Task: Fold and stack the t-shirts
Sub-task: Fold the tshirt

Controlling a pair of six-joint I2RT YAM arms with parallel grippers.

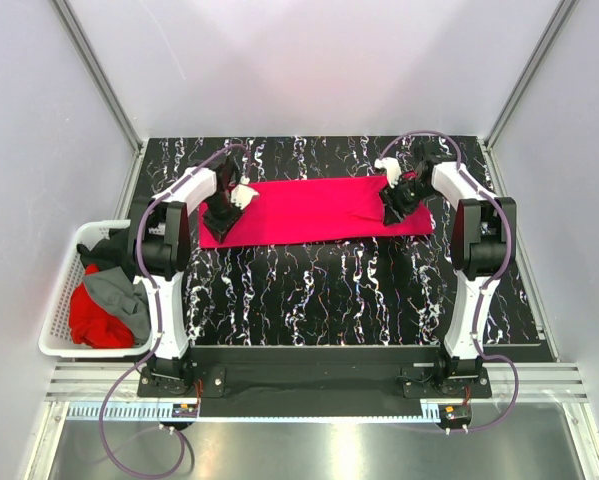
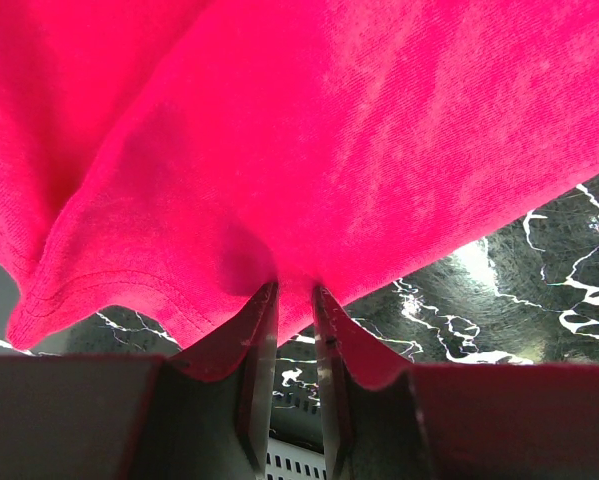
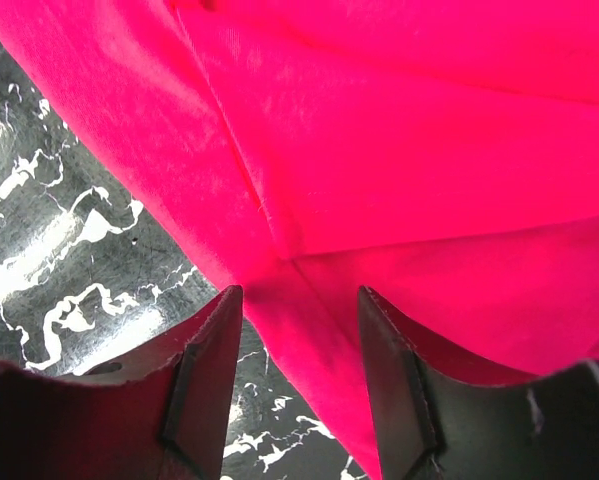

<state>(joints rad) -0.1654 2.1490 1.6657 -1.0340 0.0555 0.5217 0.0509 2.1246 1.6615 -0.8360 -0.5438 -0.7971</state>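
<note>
The crimson-pink t-shirt (image 1: pixel 314 210) lies as a long folded band across the far middle of the black marbled table (image 1: pixel 319 290). My left gripper (image 1: pixel 222 215) is at the band's left end. In the left wrist view the gripper (image 2: pixel 294 290) is slightly open over the shirt's hem (image 2: pixel 329 130), which lies on the table. My right gripper (image 1: pixel 394 205) is at the band's right end. In the right wrist view it (image 3: pixel 299 292) is open, its jaws astride a folded edge of the shirt (image 3: pixel 429 150).
A white lattice basket (image 1: pixel 54 320) stands off the table's left edge and holds a red shirt (image 1: pixel 94 318), a grey shirt (image 1: pixel 119 295) and a black shirt (image 1: pixel 104 250). White walls enclose the table on three sides.
</note>
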